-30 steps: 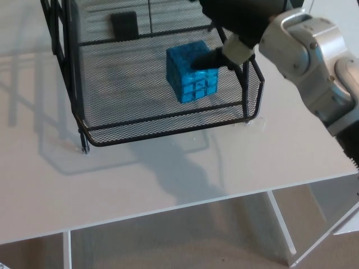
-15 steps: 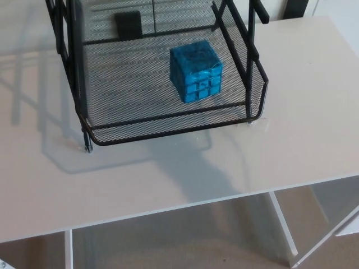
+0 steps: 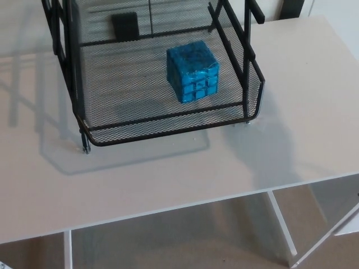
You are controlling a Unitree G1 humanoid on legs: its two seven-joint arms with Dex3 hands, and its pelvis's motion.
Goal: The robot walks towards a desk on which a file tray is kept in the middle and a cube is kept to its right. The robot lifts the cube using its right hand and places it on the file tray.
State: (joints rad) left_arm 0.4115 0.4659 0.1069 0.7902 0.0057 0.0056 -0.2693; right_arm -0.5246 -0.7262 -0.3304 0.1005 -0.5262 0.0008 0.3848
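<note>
**Kid:** What is closest to you?
**Me:** The desk's front edge, above the tan carpet floor (image 3: 185, 235). Then comes the pale, smooth, flat desk top (image 3: 168, 174). It looks hard and a bit shiny.

**Kid:** Where are your hands?
**Me:** My right hand and my left hand do not show here. So I cannot tell if the fingers are apart or curled up.

**Kid:** And the cube?
**Me:** The shiny blue cube made of little squares (image 3: 192, 73) sits inside the black wire mesh file tray (image 3: 168, 122). It rests on the net floor, near the right wall but not touching it. It stands flat, turned a little. I think the putting-down part is done.

**Kid:** So what should you do now?
**Me:** I think I should move my right hand slowly and well away from the thin black posts (image 3: 247, 61). The tray looks light. It could slide on that smooth top if I bump it.

**Kid:** What is farthest?
**Me:** A small black block (image 3: 124, 24), at the back of the tray.
</note>
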